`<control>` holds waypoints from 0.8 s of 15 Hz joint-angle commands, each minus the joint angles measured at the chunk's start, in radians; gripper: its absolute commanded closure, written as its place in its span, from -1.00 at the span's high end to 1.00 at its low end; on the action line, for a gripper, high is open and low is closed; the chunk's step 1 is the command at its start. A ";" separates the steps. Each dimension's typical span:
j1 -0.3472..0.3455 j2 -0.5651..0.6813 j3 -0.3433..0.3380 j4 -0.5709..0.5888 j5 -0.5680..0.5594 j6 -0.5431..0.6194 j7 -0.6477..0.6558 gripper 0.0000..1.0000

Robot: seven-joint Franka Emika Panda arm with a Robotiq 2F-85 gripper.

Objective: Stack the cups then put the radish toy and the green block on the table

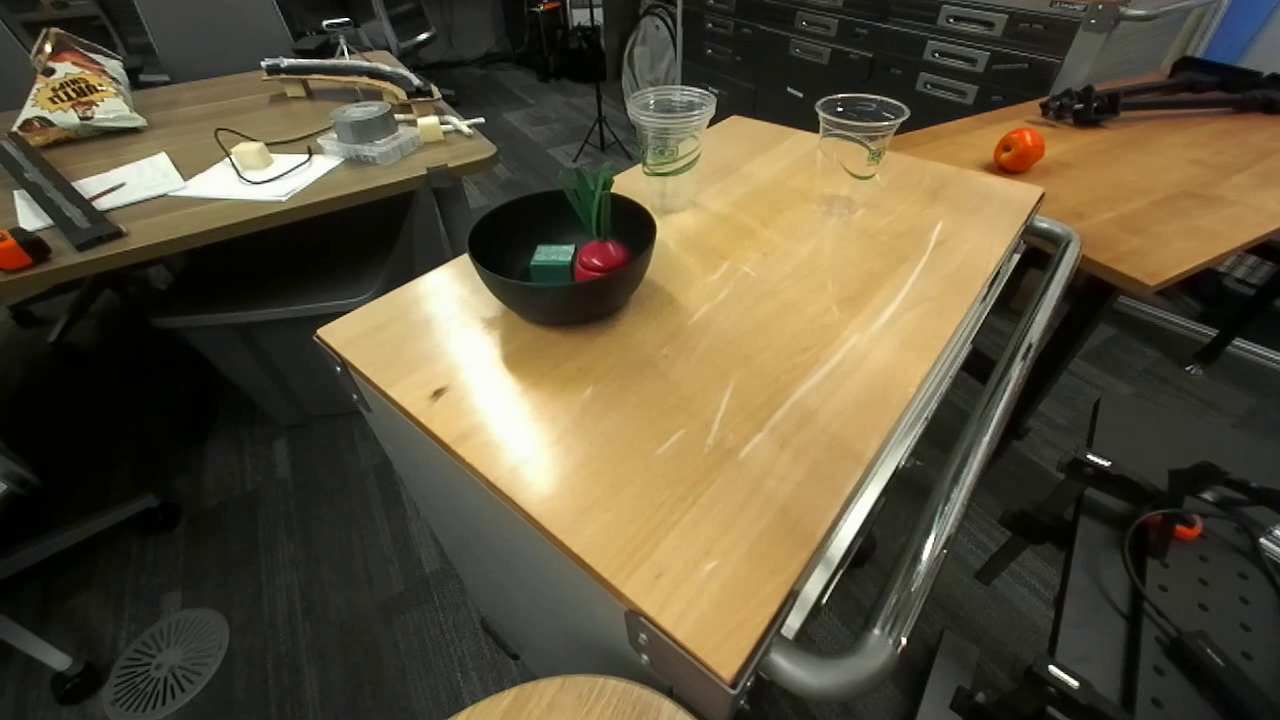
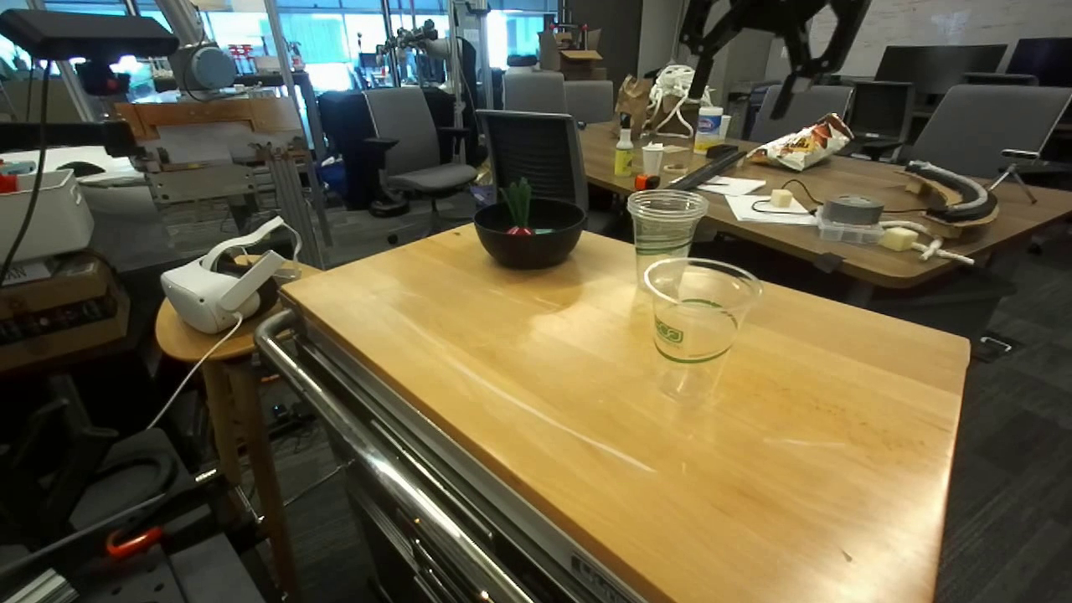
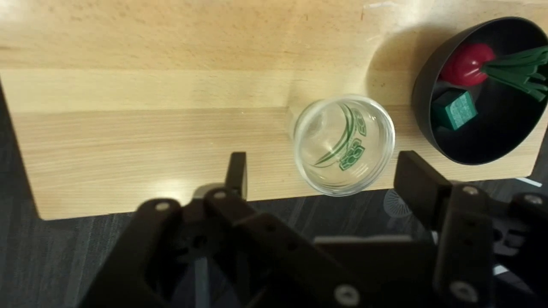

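The gripper (image 3: 321,164) is hovering, released. In an exterior view, a single cup (image 1: 862,138) is standing at three o'clock from the stacked cups (image 1: 672,135); the bowl (image 1: 570,305) is containing the radish toy (image 1: 602,260), green block (image 1: 552,264).

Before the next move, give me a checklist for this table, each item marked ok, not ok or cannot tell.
1. End effector open with nothing held: ok.
2. That tool clear of the cup stack: ok; a gap shows in an exterior view.
3. The cup stack upright on the table: ok.
4. Single cup nested into the cup stack: not ok; it stands upright and apart on the table.
5. Radish toy and green block out on the table: not ok; both are in the black bowl.
6. Exact count in the cup stack: cannot tell; it is nested and see-through.
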 commanded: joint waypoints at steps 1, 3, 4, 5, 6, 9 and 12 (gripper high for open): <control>-0.049 -0.067 -0.054 -0.034 -0.041 -0.070 -0.009 1.00; -0.049 -0.041 -0.050 -0.008 -0.037 -0.057 -0.013 1.00; -0.062 -0.044 -0.057 -0.010 -0.039 -0.061 -0.024 1.00; -0.069 -0.043 -0.057 -0.010 -0.037 -0.061 -0.025 1.00; -0.068 -0.039 -0.055 -0.010 -0.037 -0.061 -0.025 1.00; -0.031 -0.045 -0.060 -0.038 -0.085 -0.027 -0.060 1.00; -0.033 -0.096 -0.074 -0.131 -0.127 0.069 -0.065 1.00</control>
